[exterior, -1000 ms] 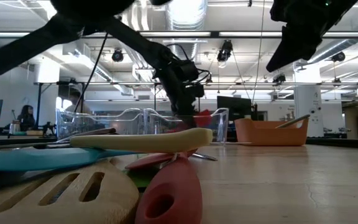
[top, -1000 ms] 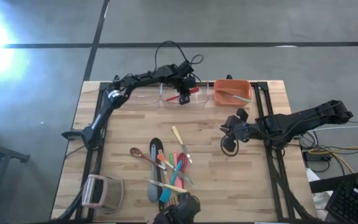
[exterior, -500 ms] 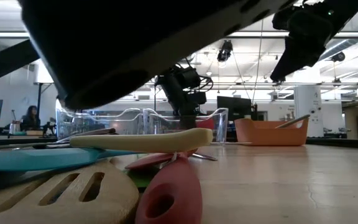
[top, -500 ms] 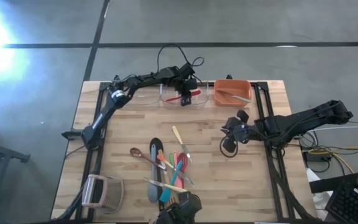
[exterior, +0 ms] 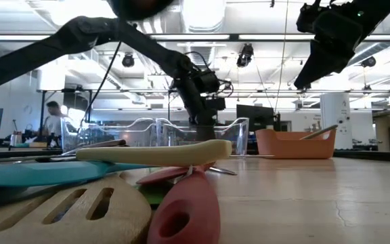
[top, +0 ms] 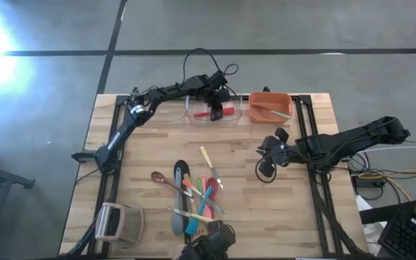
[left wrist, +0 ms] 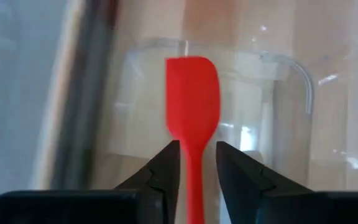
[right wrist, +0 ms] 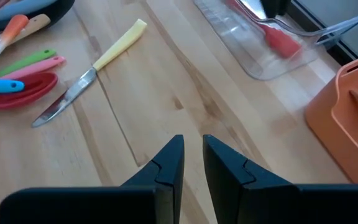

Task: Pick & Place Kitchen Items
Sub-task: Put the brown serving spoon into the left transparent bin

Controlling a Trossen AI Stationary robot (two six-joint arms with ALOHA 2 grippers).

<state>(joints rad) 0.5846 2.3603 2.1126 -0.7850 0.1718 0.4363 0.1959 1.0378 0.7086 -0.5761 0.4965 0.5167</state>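
Observation:
A red spatula lies inside the clear bin at the table's far edge and also shows in the right wrist view. My left gripper hangs over that bin, open, with one finger on each side of the spatula's handle and a thin gap on both sides. My right gripper hovers open over bare wood right of centre. Several utensils lie piled near the near edge, and a yellow-handled knife lies beside them.
An orange bin with a utensil in it stands right of the clear bin. A boxy pinkish-white handled object sits at the near left corner. Bare wood lies between the pile and the bins. A person shows in the room behind.
The left gripper has stayed over the clear bin, shifting slightly. The red spatula's slant has flattened, and it now lies in the bin. The right arm has sunk slightly.

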